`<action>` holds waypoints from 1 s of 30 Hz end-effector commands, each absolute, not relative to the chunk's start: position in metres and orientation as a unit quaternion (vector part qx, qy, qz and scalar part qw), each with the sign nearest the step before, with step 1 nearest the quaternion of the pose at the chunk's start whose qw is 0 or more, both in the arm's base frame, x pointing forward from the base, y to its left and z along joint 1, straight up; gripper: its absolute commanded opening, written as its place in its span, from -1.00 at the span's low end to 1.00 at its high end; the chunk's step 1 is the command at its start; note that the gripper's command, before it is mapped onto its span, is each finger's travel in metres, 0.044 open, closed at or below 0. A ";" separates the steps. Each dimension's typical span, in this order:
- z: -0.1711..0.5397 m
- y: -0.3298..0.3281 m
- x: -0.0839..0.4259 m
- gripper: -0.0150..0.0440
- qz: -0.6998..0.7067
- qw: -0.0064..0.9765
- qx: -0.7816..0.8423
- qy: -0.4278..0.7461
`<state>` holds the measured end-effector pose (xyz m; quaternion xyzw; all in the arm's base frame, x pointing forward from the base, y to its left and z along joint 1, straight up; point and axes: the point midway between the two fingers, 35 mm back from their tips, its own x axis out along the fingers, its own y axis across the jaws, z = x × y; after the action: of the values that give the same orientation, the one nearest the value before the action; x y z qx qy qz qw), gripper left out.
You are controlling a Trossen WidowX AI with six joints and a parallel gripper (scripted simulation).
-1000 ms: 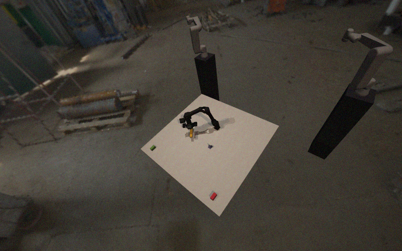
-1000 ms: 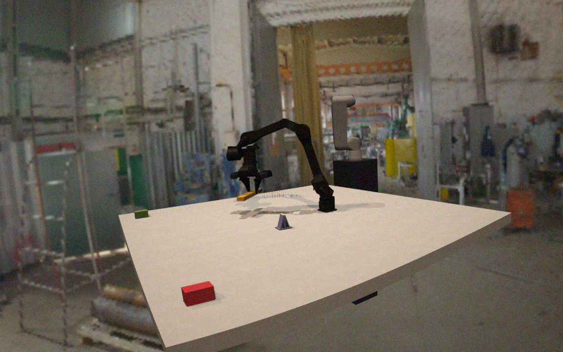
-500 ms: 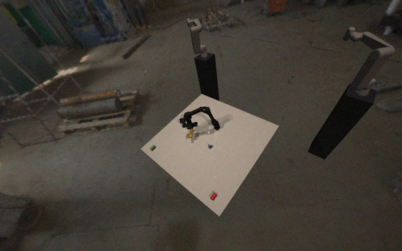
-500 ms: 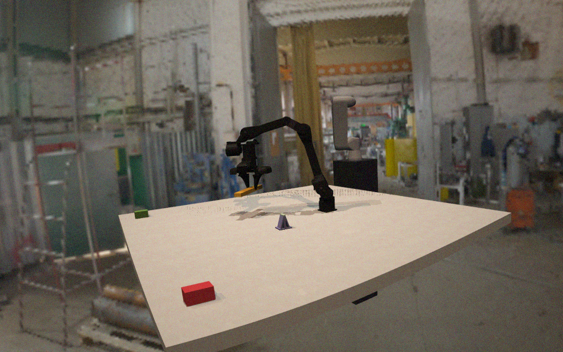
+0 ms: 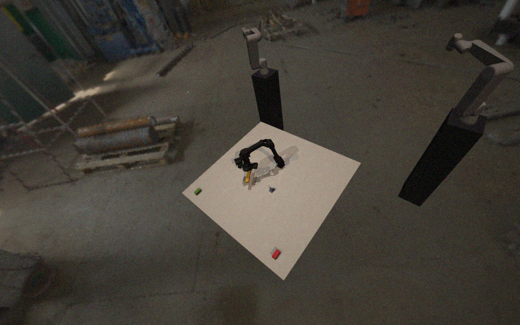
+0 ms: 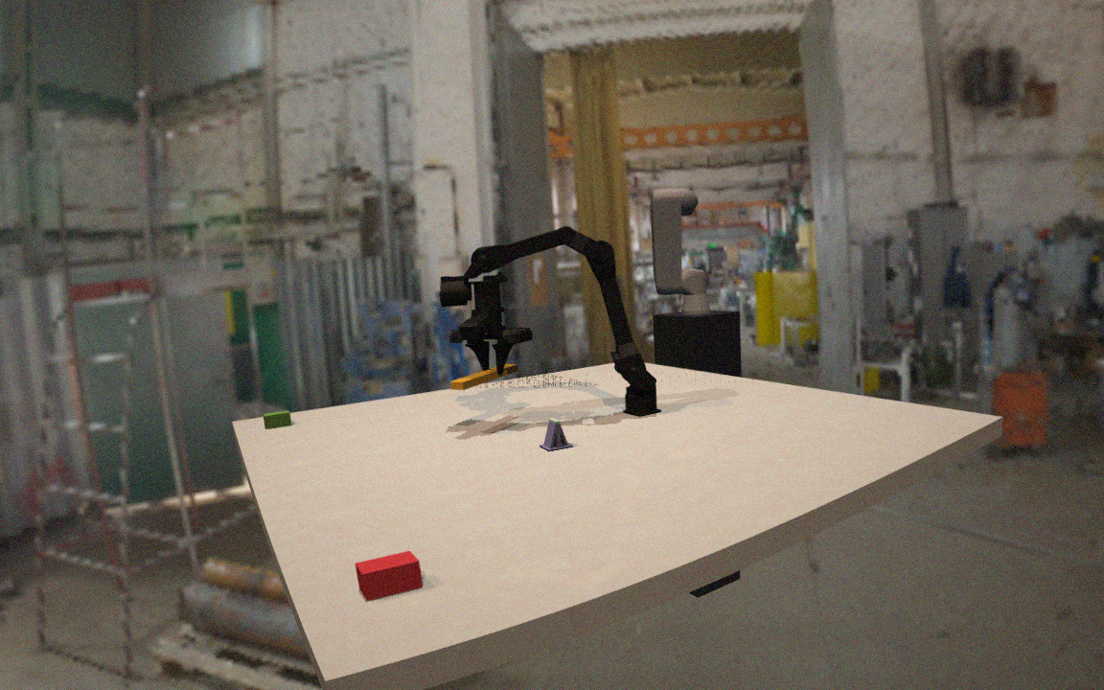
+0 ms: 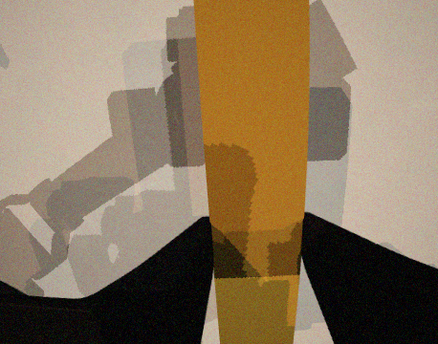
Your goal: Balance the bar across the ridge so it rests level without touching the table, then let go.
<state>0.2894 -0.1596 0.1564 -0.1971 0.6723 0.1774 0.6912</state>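
The gripper (image 6: 494, 359) hangs above the table (image 6: 710, 480), clamping the bar (image 6: 482, 378) near its middle, clear of the surface. The ridge (image 6: 555, 435) stands on the table below and to its right in the exterior view, apart from the bar.

Top view high and distant, exterior low beside table (image 6: 710, 515), wrist straight down

In the wrist view the bar (image 7: 253, 134) runs off the top edge. The ridge (image 5: 271, 188) is small in the top view but can be made out.
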 end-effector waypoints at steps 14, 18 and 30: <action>0.156 -0.094 0.304 -0.49 0.130 0.705 -0.141 0.683; 0.156 -0.078 0.306 -0.49 0.118 0.707 -0.128 0.685; 0.156 -0.031 0.307 -0.49 0.082 0.713 -0.087 0.690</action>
<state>0.3089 -0.0414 0.1570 -0.0963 0.6890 0.0890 0.7128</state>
